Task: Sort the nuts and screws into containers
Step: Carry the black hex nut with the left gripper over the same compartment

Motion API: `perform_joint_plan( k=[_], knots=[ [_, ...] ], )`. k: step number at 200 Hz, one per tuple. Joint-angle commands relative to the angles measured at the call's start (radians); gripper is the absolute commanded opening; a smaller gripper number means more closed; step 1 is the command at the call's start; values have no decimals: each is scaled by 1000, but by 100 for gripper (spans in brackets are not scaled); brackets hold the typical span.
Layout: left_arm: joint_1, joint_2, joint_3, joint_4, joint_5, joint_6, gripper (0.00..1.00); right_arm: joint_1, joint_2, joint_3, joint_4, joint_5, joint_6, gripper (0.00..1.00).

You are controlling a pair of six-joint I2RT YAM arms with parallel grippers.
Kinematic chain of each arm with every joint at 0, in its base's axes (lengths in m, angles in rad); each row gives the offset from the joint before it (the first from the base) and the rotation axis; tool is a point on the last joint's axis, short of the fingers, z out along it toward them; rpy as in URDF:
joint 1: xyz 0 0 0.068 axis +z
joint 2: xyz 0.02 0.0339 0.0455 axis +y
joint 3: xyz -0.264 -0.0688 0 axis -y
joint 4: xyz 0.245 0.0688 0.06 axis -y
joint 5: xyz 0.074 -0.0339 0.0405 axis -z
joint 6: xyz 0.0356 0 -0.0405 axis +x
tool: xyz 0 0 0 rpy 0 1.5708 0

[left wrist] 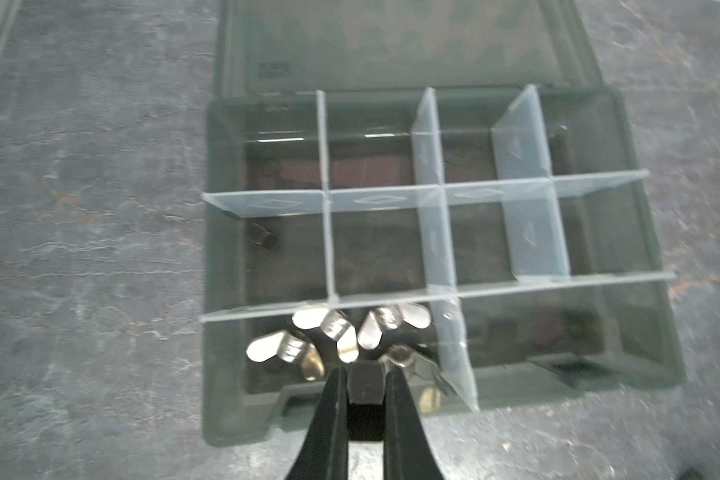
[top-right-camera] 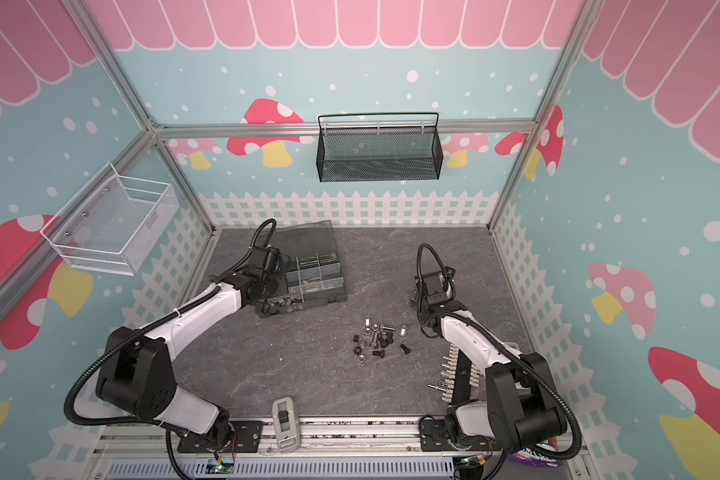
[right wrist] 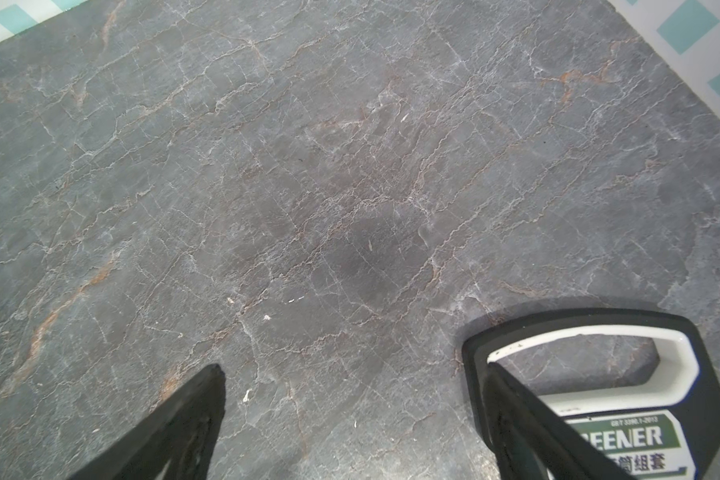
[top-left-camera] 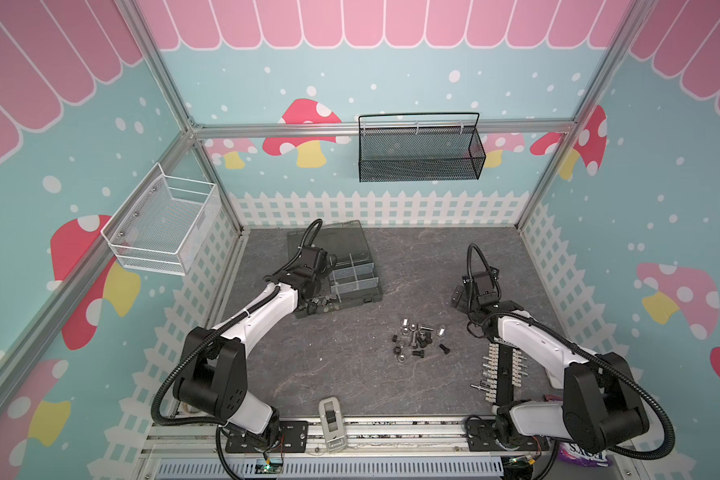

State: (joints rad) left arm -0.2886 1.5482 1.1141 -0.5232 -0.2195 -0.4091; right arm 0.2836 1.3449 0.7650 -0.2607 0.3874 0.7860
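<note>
The dark grey organizer box [left wrist: 225,395] lies open, its containers split by pale dividers [left wrist: 433,232]. My left gripper [left wrist: 364,374] is shut on a small black hex piece; nut or screw head, I cannot tell. It hangs over the near corner container, which holds several silver wing nuts [left wrist: 341,332]. A black screw [left wrist: 262,239] lies one container further in. In both top views the box [top-left-camera: 350,286] [top-right-camera: 329,297] sits at the back left. Loose screws and nuts [top-left-camera: 418,338] [top-right-camera: 377,338] are piled mid-table. My right gripper [right wrist: 354,368] [top-left-camera: 460,297] is open over bare table.
A white terminal strip [top-left-camera: 504,370] lies by the right arm. A black and white case handle [right wrist: 599,340] lies beside one right finger. A black mesh basket [top-left-camera: 420,151] and a white wire basket [top-left-camera: 163,224] hang on the walls. A grey device [top-left-camera: 332,424] sits at the front edge.
</note>
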Motion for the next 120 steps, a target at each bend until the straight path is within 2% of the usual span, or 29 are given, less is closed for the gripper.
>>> perform_joint_plan(
  k=[1, 59, 99, 120],
  knots=[
    [51, 48, 28, 24, -17, 32, 6, 6, -31, -8, 9, -2, 5, 97],
    [122, 195, 103, 36, -27, 60, 7, 6, -52, -11, 1, 9, 2, 97],
    [147, 241, 118, 67, -23, 65, 9, 7, -46, -10, 0, 9, 1, 97],
    [149, 259, 125, 69, -19, 66, 16, 6, -35, -7, 0, 10, 2, 97]
  ],
)
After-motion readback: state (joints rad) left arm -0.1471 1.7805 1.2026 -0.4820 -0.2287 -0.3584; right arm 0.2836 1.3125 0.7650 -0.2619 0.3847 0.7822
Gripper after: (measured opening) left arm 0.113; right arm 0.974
